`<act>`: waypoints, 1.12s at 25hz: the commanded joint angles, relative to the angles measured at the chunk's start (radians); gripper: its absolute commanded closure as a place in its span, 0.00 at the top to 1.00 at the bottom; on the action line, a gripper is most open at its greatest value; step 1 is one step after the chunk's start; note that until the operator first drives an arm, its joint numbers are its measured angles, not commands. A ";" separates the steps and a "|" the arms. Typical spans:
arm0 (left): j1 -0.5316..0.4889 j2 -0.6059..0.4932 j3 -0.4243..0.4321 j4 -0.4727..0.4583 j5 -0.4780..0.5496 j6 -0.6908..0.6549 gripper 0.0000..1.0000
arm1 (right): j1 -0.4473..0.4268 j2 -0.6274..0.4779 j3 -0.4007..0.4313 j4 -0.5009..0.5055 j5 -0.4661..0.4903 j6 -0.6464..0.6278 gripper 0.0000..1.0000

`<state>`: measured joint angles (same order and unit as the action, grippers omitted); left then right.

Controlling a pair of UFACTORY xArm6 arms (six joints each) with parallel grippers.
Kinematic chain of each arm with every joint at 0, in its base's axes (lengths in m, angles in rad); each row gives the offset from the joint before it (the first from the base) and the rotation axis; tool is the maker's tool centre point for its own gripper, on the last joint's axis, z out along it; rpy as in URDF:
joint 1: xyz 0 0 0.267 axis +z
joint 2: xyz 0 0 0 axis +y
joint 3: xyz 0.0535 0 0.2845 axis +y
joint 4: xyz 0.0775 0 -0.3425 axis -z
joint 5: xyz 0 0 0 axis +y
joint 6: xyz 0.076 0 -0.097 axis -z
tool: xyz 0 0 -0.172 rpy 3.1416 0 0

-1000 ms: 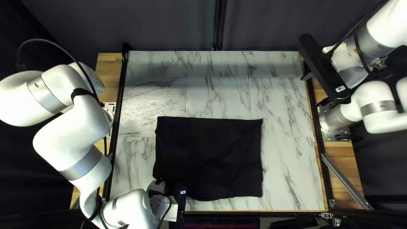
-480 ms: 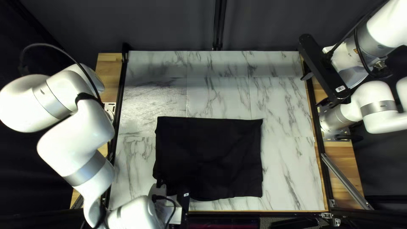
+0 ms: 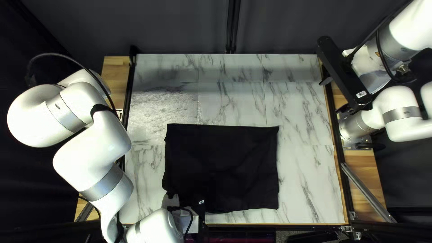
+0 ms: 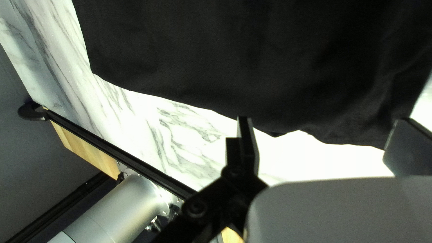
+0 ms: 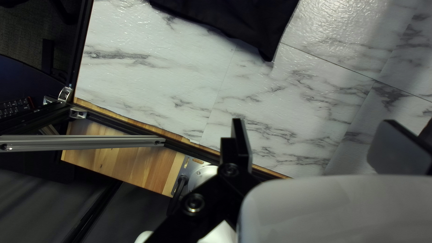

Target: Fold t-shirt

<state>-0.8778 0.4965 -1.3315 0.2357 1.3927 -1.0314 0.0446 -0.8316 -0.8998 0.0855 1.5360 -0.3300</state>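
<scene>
Spread wide, the two black parallel fingers of my left gripper (image 4: 327, 140) hold nothing; they stand at the t-shirt's side edge, near its near corner, one fingertip overlapping the cloth's outline. Whether that finger touches the fabric I cannot tell. My right gripper (image 5: 320, 145) is likewise open and unloaded, off at the right of the top left view, with the nearest corner of the shirt well apart ahead of it.

The plain black cloth t-shirt (image 3: 220, 164) lies flat as a broad, roughly rectangular panel on the white, grey-veined marble-patterned table (image 3: 234, 72), towards the table's near edge. Its far edge runs nearly straight, while the side facing the long black rail (image 4: 112, 148) is slightly wavy, with a small dip beside the finger.

As for progress, no sleeves or neckline stick out of the outline, so I judge that some folding may be done, perhaps the sleeves tucked in or one half laid over the other. Dark fabric hides any layers, so I cannot count folds. What remains, I think, is to bring this panel down to a compact packet. The next step looks to be a pinch near that corner, taking every layer together; a shallow grip could lift only the top one and pull the stack askew.
</scene>
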 commanded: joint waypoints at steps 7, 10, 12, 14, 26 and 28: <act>-0.017 -0.058 0.084 -0.009 -0.105 -0.015 1.00 | 0.000 0.000 0.000 0.000 0.000 0.000 1.00; -0.024 -0.084 0.130 0.009 -0.161 -0.041 1.00 | 0.000 0.000 0.000 0.000 0.000 0.000 1.00; -0.027 -0.102 0.161 0.025 -0.199 -0.063 1.00 | 0.000 0.000 0.000 0.000 0.000 0.000 1.00; -0.030 -0.117 0.179 0.035 -0.219 -0.076 1.00 | 0.000 0.000 0.000 0.000 0.000 0.000 1.00; -0.022 -0.157 0.262 0.088 -0.336 -0.141 1.00 | 0.000 0.000 0.000 0.000 0.000 0.000 1.00; -0.023 -0.161 0.268 0.095 -0.340 -0.148 1.00 | 0.000 0.000 0.000 0.000 0.000 0.000 1.00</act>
<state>-0.9004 0.3397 -1.0698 0.3239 1.0586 -1.1723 0.0446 -0.8316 -0.8998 0.0855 1.5360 -0.3300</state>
